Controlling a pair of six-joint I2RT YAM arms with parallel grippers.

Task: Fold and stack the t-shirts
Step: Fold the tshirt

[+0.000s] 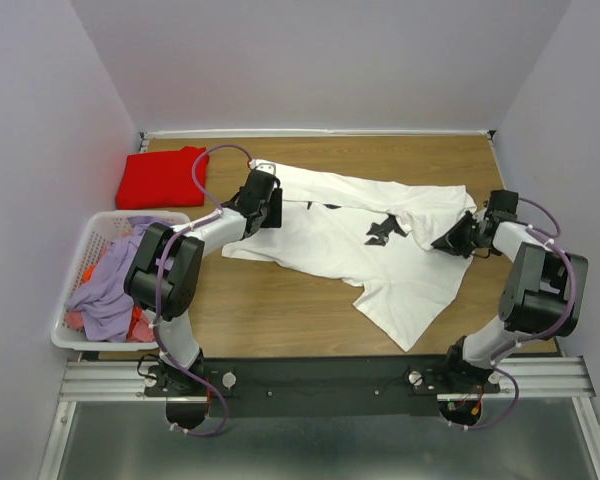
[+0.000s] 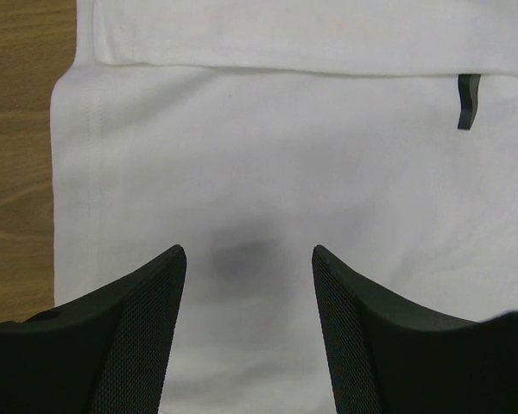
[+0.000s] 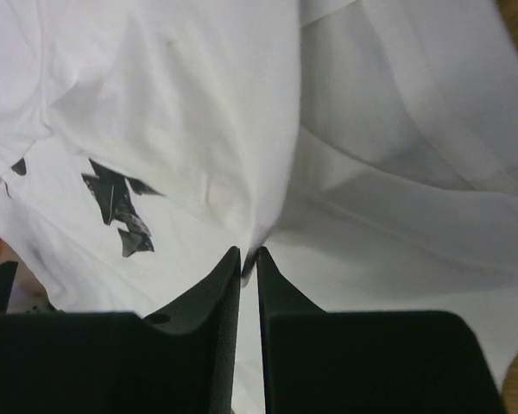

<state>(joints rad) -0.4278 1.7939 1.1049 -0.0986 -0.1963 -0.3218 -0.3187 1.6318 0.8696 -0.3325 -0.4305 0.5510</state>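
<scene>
A large white t-shirt [image 1: 330,240] lies spread and partly folded across the wooden table, its black print [image 1: 385,230] facing up. My left gripper [image 1: 273,212] hovers open over the shirt's left part; in the left wrist view its fingers [image 2: 147,319] stand wide apart above flat white cloth [image 2: 268,155]. At the shirt's right edge, my right gripper [image 1: 448,240] has its jaws almost together, and a raised fold of white cloth [image 3: 268,216] is pinched at the tips [image 3: 249,254]. The print [image 3: 121,207] lies to their left. A folded red t-shirt [image 1: 160,178] rests at the back left.
A white slatted laundry basket [image 1: 65,300] with lilac, orange and red clothes stands at the left edge of the table. Bare wood [image 1: 280,310] shows in front of the white shirt. Walls close in the table on three sides.
</scene>
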